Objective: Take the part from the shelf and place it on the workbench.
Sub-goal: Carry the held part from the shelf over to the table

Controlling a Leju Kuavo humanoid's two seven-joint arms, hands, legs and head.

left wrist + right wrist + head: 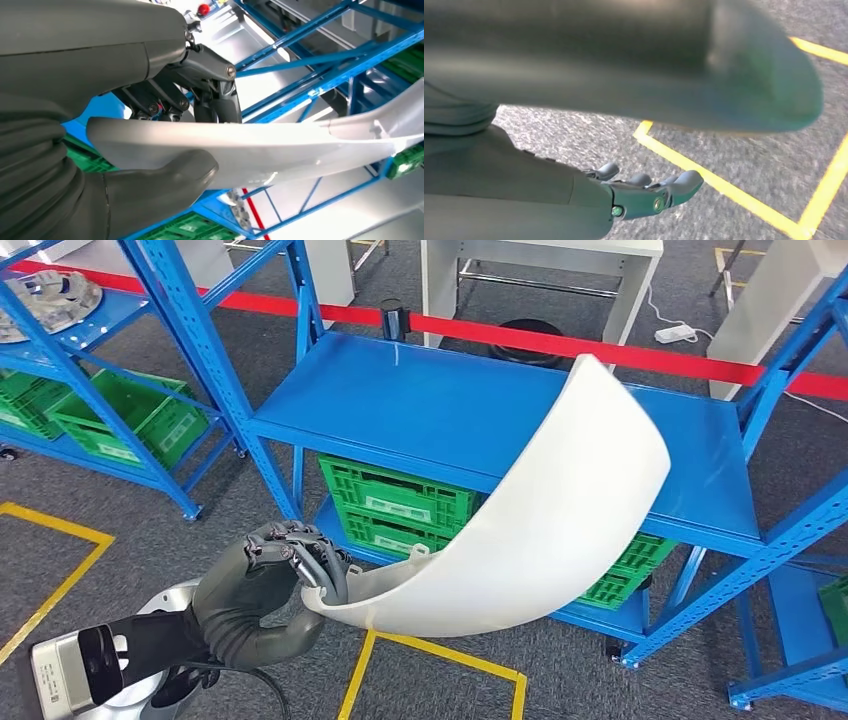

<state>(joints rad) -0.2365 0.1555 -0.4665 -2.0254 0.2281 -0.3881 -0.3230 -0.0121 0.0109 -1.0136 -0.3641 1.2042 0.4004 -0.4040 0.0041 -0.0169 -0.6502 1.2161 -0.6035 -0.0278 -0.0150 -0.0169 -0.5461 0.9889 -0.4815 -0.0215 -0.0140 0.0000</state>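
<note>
The part is a large curved white panel [560, 520], and my left hand [290, 575] grips its lower left end. It arcs up and to the right in front of the blue shelf [420, 400], off the shelf surface. In the left wrist view the thumb [170, 180] lies along one face of the white panel [260, 145] and the dark fingers [215, 100] press the other face. My right hand [649, 192] hangs over the grey carpet, its fingers apart and nothing in them.
Green crates [400, 505] sit on the blue shelf's lower level. A second blue rack [60, 360] with green crates stands at the left. Red tape [620, 355] runs behind the shelves. Yellow floor lines [440, 655] mark the carpet below.
</note>
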